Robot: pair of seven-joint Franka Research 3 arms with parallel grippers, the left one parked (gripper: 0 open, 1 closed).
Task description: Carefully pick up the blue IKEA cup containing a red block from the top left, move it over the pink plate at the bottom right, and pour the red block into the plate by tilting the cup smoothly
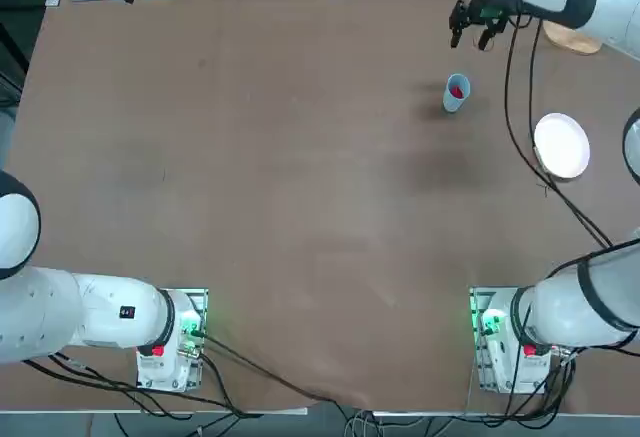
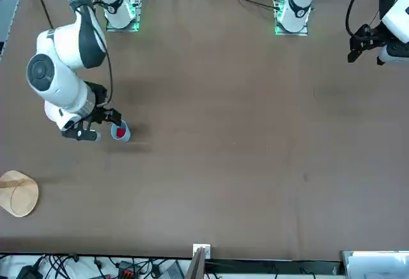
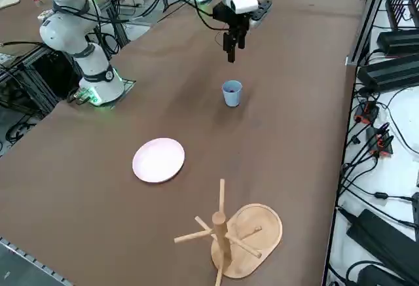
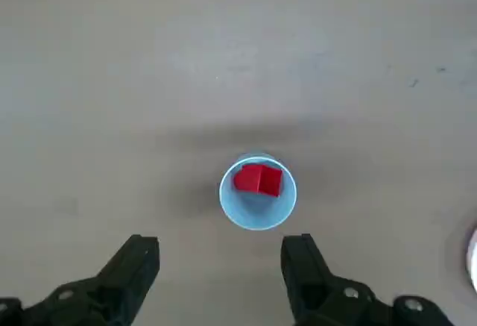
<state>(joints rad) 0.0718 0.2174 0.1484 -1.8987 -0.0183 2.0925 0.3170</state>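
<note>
Nearest the robot's side, we saw the right arm's base (image 1: 510,342) standing on the table (image 1: 300,197). From there the arm (image 2: 86,36) rose and bent over; the front view gave us its raised elbow and lowered wrist, while in the top view part of it ran out past the right edge. Farther out lay the plate (image 1: 562,145), pale and round. The top and right side views showed it whole, the right wrist view only a sliver of its rim, and the front view none of it.

Beyond the plate, and to its left as the robot faced, we found the cup (image 1: 456,93) standing upright on the table. The block (image 4: 258,180) was inside it; we saw that plainly in the right wrist view, and as a spot of red in the top and front views, but the right side view showed only the cup.

The right gripper (image 1: 471,41) hung above the table near the cup, apart from it, with its fingers pointing down. They were spread wide, with nothing between them. Over toward the robot's far right we saw the wooden stand (image 3: 221,230); the right side view alone revealed its post and pegs clearly above the oval base.
</note>
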